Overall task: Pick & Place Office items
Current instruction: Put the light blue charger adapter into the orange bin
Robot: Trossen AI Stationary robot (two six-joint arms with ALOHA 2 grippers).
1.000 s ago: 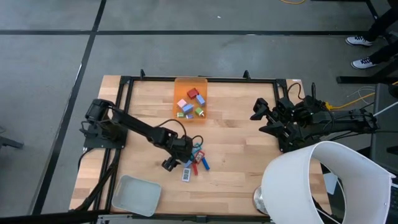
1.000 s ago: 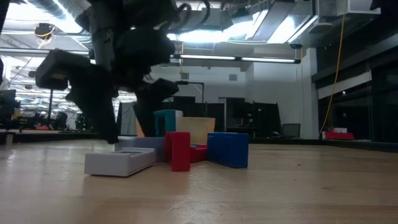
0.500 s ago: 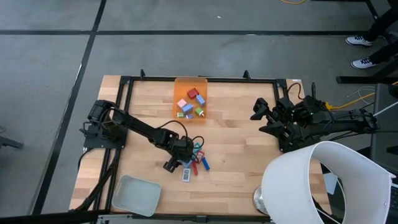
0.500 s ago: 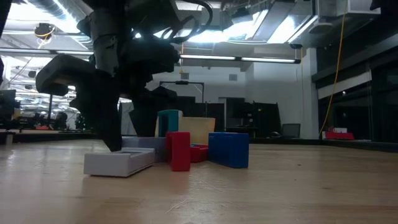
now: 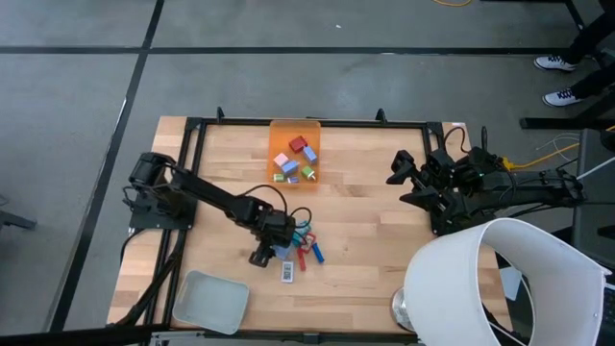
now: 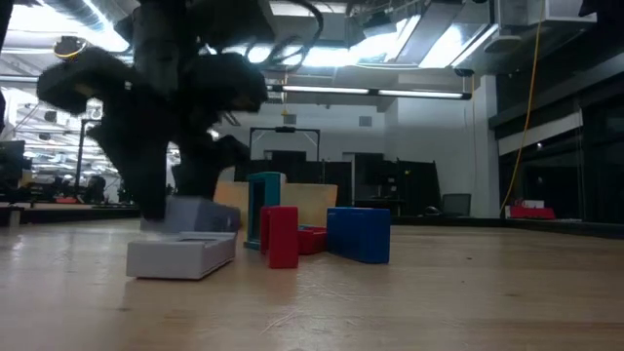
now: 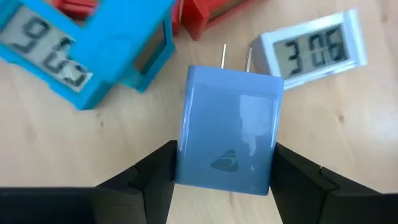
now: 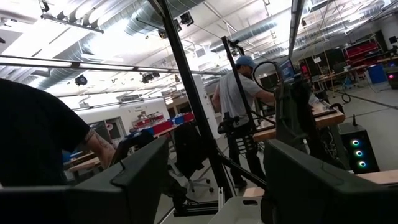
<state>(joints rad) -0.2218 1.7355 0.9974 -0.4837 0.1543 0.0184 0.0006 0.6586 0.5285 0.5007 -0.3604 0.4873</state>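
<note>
Partway done, I'd judge: several office items already lie in the orange bin (image 5: 294,154), the left claw (image 7: 224,180) grasps a blue plug adapter (image 7: 228,130) beside the loose tabletop pile (image 5: 303,248) below the bin, right claw (image 5: 396,173) idle right of bin, released.

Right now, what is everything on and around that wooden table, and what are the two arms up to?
Translucent orange rectangular bin: one, far middle of the table, holding several small coloured pieces.
Pale grey shallow tray: one, near left corner.
Loose pile of small pieces: red, blue and teal, table centre.
White flat piece with a number display: one, near edge of the pile.
Pale blue plug-shaped block: one, between the left fingers.
White lampshade: one, near right.
People: two in the right wrist view; shoes at the high view's top right.
Left gripper: at the pile, shut on the block.
Right gripper: waiting at the right side.
</note>
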